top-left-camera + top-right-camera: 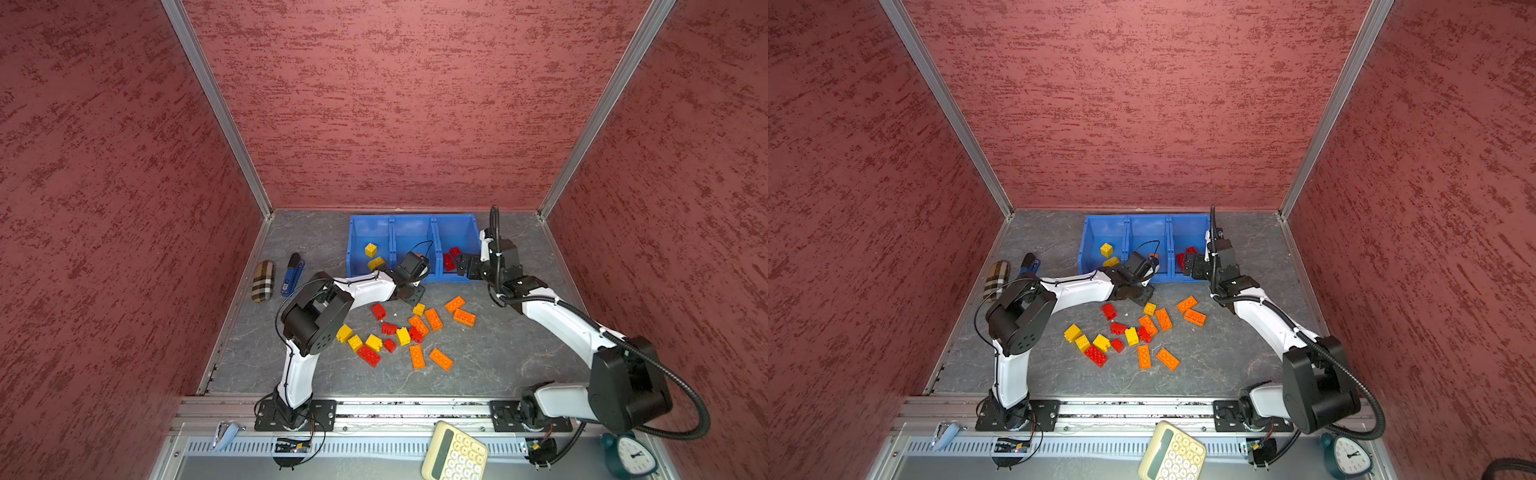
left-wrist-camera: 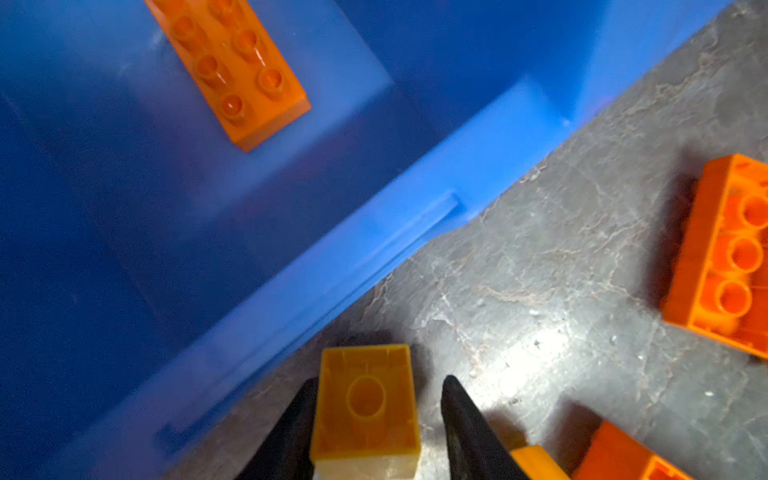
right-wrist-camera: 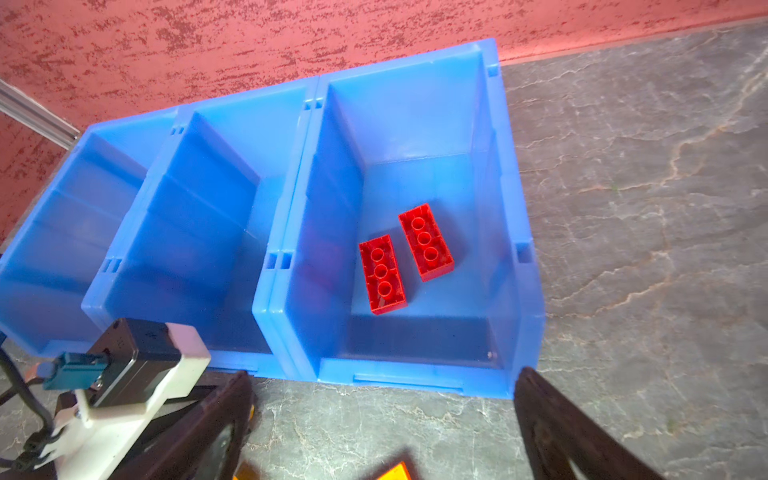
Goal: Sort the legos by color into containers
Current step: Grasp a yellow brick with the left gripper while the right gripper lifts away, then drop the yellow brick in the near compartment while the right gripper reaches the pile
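The left pincer (image 2: pixel 378 380) stands narrow around an upturned yellow brick (image 2: pixel 365 409) on the worktop (image 2: pixel 561 257). One finger touches the brick and the other sits just clear. Just ahead of it, an orange brick (image 2: pixel 232 66) lies in the middle bin (image 2: pixel 415 199). The right pincer (image 3: pixel 382 415) gapes wide and empty. Straight ahead of it, two red bricks (image 3: pixel 382 274) lie in the end bin (image 3: pixel 415 378). Loose legos (image 1: pixel 399 332) lie scattered behind both pincers.

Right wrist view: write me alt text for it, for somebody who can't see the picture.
Two red oblong plastic bricks lie hollow side up, side by side, in the end bin of three joined bright blue plastic bins. The right pincer stands open and empty in front of that bin, above a grey marbled tabletop.
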Robot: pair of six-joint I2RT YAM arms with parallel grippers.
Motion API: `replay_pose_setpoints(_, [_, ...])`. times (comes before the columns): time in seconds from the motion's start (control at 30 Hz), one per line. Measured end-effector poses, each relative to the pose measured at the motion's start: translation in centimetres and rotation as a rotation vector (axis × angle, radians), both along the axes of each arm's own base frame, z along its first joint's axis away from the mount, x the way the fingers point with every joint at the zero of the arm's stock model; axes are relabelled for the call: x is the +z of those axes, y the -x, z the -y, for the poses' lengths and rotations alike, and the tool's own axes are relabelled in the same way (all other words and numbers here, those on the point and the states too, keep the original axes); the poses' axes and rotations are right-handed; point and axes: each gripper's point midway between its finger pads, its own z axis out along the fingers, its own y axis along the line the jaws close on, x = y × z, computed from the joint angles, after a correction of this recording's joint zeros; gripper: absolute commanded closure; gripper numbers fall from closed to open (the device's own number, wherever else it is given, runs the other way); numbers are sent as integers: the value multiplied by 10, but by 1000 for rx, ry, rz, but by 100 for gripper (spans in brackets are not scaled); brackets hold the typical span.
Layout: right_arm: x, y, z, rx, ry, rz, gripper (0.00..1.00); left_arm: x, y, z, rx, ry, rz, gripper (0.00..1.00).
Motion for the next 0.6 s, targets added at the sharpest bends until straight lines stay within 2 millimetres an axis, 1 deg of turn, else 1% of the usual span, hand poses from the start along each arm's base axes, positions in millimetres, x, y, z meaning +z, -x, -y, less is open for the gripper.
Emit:
replay_pose_setpoints(0.17, [-1, 2, 3, -23, -16, 14, 1, -6, 0, -1, 5, -12, -7, 67])
replay_pose_setpoints(0.3, [-3, 5, 3, -26, -37, 22, 1, -6, -1, -3, 13, -13, 4, 71])
replay_pose_setpoints(0.4, [-2, 8, -3, -2, -69, 27, 1, -4, 3, -12, 35, -21, 16, 72])
replay_pose_setpoints(0.5, [4, 12, -13, 42, -122, 39, 1, 8, 11, -26, 71, -19, 37, 72])
replay_pose_setpoints(0.6, [9, 18, -24, 93, -167, 46, 1, 36, 11, -33, 104, 21, 91, 72])
